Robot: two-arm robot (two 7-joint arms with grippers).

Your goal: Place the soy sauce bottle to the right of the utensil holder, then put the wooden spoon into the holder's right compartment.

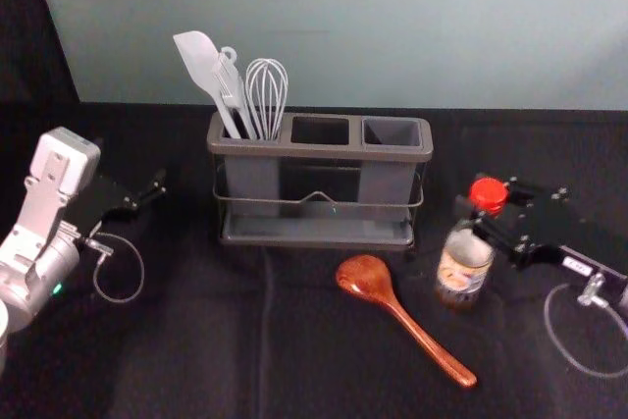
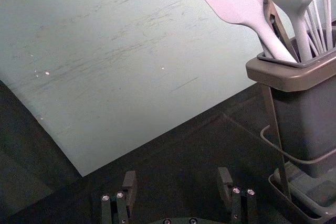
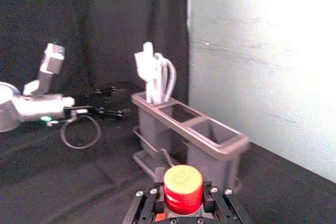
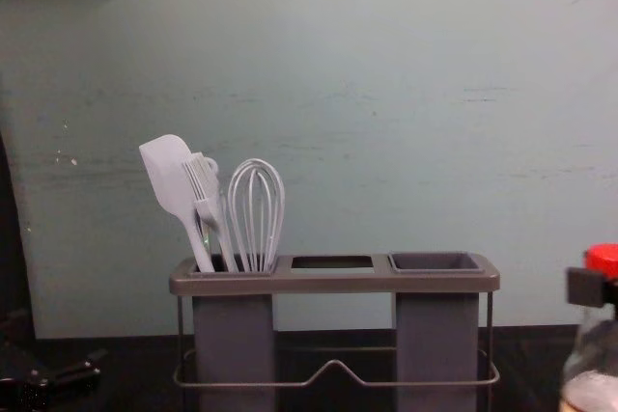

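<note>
My right gripper (image 1: 485, 215) is shut on the neck of the soy sauce bottle (image 1: 464, 264), just below its red cap, to the right of the utensil holder (image 1: 319, 152). In the right wrist view the right gripper (image 3: 182, 192) has a finger on each side of the bottle under the red cap (image 3: 183, 184). Whether the bottle's base touches the table cannot be told. The wooden spoon (image 1: 367, 280) lies in front of the holder, handle toward the front right. The holder's right compartment (image 4: 435, 335) is empty. My left gripper (image 1: 147, 197), open in the left wrist view (image 2: 177, 182), is idle left of the holder.
A spatula (image 4: 170, 178), a brush (image 4: 210, 202) and a whisk (image 4: 256, 209) stand in the holder's left compartment. Behind the black-covered table (image 1: 216, 340) rises a pale wall (image 1: 343, 26). Cable loops hang by both grippers.
</note>
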